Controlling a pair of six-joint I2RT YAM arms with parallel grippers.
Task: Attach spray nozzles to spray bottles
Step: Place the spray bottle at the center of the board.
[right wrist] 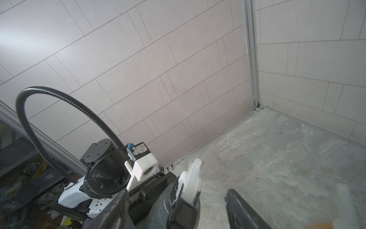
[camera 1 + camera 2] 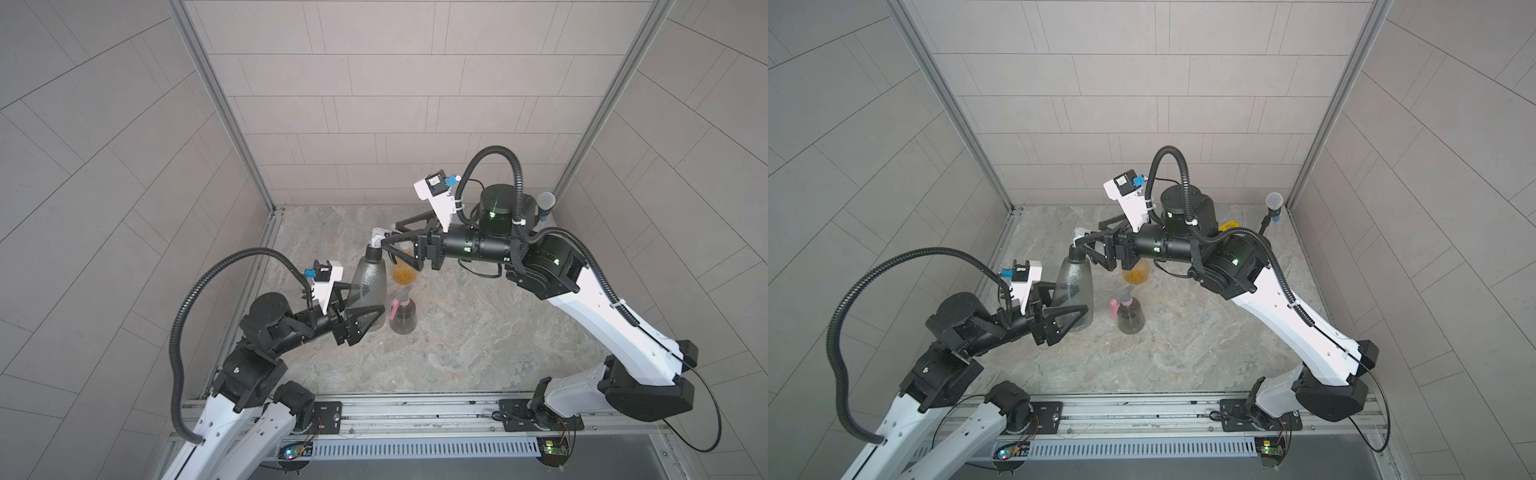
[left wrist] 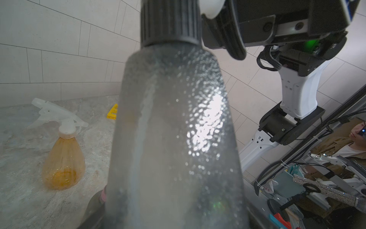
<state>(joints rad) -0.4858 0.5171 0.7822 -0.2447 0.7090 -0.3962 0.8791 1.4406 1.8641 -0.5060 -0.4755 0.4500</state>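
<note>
Top views both show the left gripper (image 2: 368,297) clamped round the lower body of a grey bottle (image 2: 368,274), neck toward twelve o'clock. Whether its base touches the table (image 2: 478,332) cannot be told. Its nozzle (image 2: 378,237), a white head on a black collar (image 3: 170,21), sits on the neck. In the left wrist view the collar meets the shoulder with no gap showing.

The right gripper (image 1: 177,191) reaches in from three o'clock and straddles that nozzle. In the right wrist view its jaws stand apart, with clear space between one finger (image 1: 243,210) and the head, so it grips nothing.

At three o'clock of the grey bottle stands the pink-triggered bottle (image 2: 402,322), and at twelve o'clock of that the amber bottle (image 3: 63,158). Both are already capped.

This looks like the last nozzle, at the screwing-down stage. Next, the right jaws probably need to close squarely on the collar and twist, while the left grip resists the turn.
</note>
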